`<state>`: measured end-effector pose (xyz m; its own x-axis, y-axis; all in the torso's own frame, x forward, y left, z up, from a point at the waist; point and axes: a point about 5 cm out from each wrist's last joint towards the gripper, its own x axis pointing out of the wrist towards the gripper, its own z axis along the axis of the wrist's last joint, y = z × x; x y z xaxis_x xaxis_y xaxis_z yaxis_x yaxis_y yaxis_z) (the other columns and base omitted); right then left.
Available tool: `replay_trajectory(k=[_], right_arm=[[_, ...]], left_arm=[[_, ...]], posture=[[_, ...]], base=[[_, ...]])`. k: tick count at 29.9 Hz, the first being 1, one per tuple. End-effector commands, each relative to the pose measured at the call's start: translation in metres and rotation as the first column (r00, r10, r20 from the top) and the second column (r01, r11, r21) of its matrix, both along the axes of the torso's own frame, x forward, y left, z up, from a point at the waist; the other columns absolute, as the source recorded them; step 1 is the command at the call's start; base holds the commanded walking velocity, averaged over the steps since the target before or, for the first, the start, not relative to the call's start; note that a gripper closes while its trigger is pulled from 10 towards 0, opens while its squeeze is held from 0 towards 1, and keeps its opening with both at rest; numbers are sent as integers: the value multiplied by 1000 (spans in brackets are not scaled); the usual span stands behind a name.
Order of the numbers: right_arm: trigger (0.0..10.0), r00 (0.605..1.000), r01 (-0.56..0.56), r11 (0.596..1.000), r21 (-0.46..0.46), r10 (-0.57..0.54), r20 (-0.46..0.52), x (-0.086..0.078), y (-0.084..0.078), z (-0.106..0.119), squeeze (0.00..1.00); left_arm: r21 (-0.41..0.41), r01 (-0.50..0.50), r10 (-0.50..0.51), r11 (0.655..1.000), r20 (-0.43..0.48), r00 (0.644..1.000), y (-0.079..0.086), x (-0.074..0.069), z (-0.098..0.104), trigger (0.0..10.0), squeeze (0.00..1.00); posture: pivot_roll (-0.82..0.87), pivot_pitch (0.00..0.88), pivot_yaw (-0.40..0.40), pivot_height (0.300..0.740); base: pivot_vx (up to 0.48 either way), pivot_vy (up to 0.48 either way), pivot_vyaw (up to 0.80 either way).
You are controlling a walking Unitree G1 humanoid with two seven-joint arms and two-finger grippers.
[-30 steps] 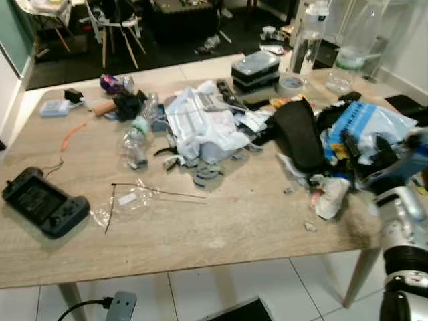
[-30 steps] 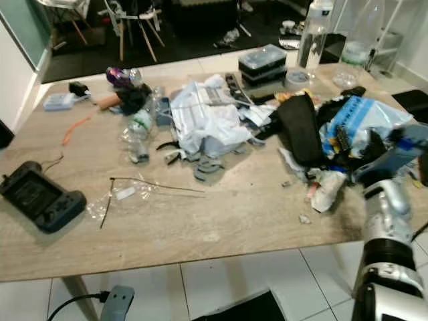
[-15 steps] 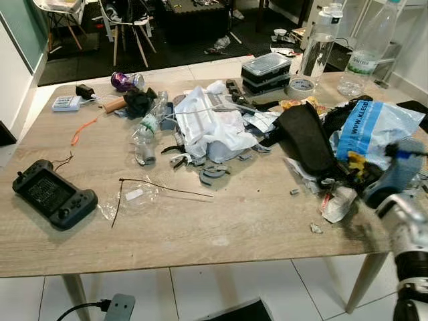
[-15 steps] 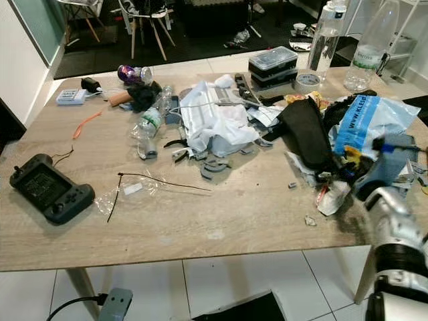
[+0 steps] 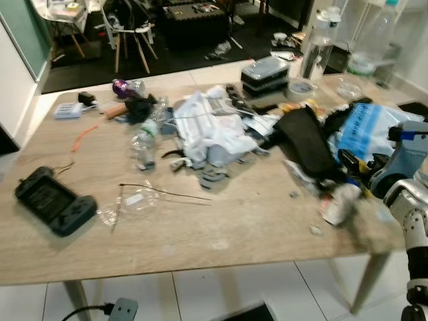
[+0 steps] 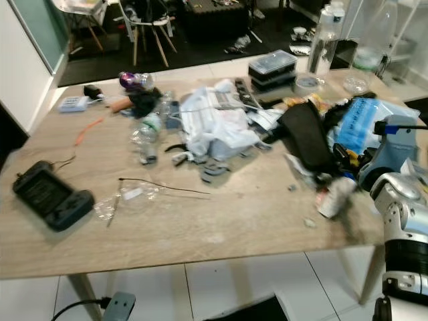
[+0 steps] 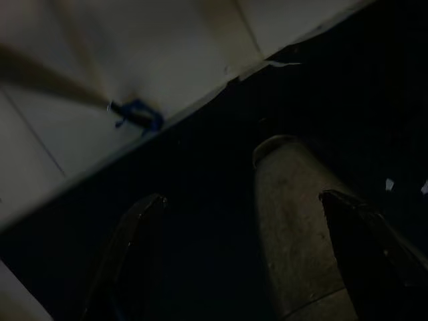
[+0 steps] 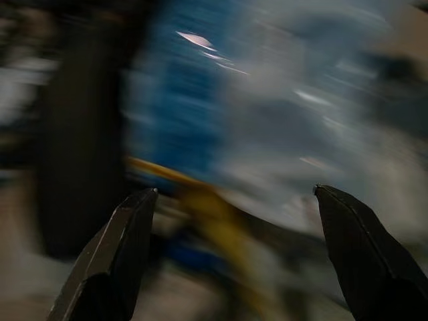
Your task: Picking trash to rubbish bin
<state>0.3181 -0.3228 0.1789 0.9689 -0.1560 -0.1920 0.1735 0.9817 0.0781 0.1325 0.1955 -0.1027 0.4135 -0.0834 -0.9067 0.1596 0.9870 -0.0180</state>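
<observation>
Right claw spread open, empty, hovering just before blue plastic bag on table.

- A lived-in home is shown, most likely a dining or living area.
- A light wood-grain table on slim tapered legs is set on a floor of large white tiles.
- The table is littered with household clutter: crumpled white plastic bags, a blue-and-white shopping bag, an empty plastic bottle, stacked food containers, a roll of tape.
- A handheld game console is laid near the table's left edge.
- Chairs with thin legs are seen behind, on a dark floor.
- Tall water bottles are stood at the far right corner.
</observation>
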Motion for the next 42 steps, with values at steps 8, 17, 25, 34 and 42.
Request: replay_trajectory(k=[8,17,25,34,42], right_arm=[[10000,991,-119,993,28,117,72,-2,24,17,0],[10000,973,-232,968,94,230,24,1,58,-3,0],[10000,947,-308,939,154,288,141,6,73,-22,0],[10000,935,-347,922,172,324,146,18,89,-31,0],[10000,986,-161,972,173,166,-14,19,78,-62,0]], left_arm=[[3,30,-29,1000,-17,999,-1,-5,-2,10000,0],[3,33,-33,999,-19,999,-2,-5,-2,10000,0],[3,29,-29,1000,-20,999,-1,-6,-2,10000,0],[9,49,-48,999,-26,998,1,-8,-2,10000,0],[17,64,-63,998,-39,997,4,-15,-4,10000,0]], posture=[[-35,57,39,740],[-35,60,37,740],[-31,63,38,740],[-19,89,52,740],[4,102,52,740]], base=[[0,0,-770],[0,0,-687],[0,0,0],[0,0,0],[0,0,0]])
